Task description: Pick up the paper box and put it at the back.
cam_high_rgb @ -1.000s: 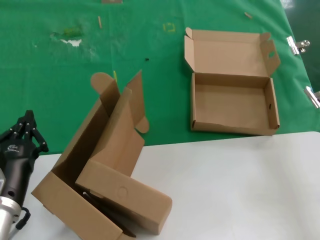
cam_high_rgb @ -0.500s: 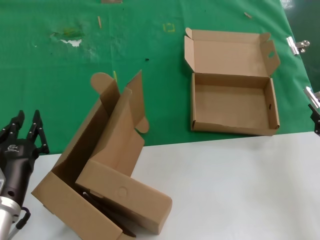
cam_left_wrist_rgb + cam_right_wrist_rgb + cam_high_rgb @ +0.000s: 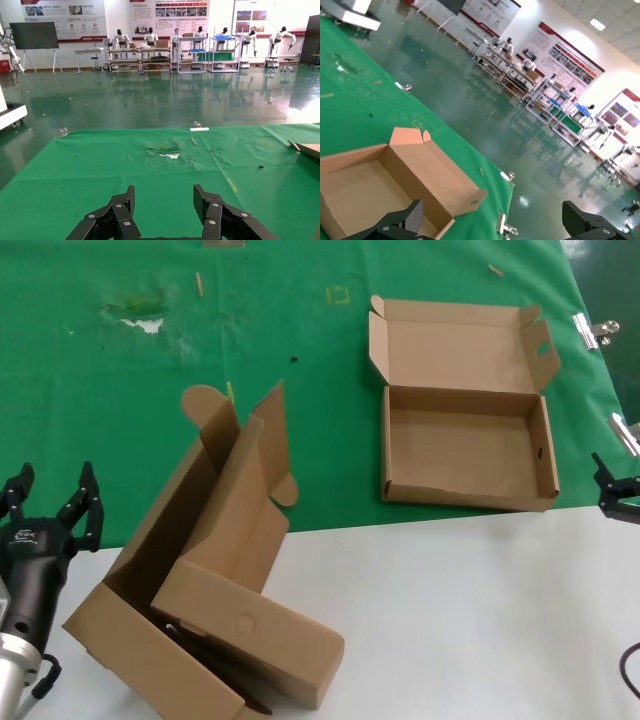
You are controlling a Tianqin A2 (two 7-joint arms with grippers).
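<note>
Paper box: the shallow mailer [image 3: 467,455] lay open on the green cloth [image 3: 120,390], at the right of the head view, its tray's near wall just behind the edge of the white tabletop [image 3: 470,610]. The lid stood folded back on the far side, and a small hole showed in the right-hand lid flap.
Long axis: it ran left to right across the robot's front, so the short walls faced the two arms.
Right gripper [image 3: 612,490]: only its tip showed at the right edge of the head view, just beyond the box's right wall and level with its near corner. Its fingers were spread wide; its own wrist view had the open box [image 3: 385,185] below and between them.
Left gripper [image 3: 50,515]: jaws apart, low at the left, beside the two other boxes [image 3: 215,580]. It was well apart from the mailer, with those boxes in between.
Nearer arm: the right, by a wide margin.
Direction to go: by my reading, the box lay just inward of the right gripper, towards the robot's left, and the free cloth lay farther back.
</note>
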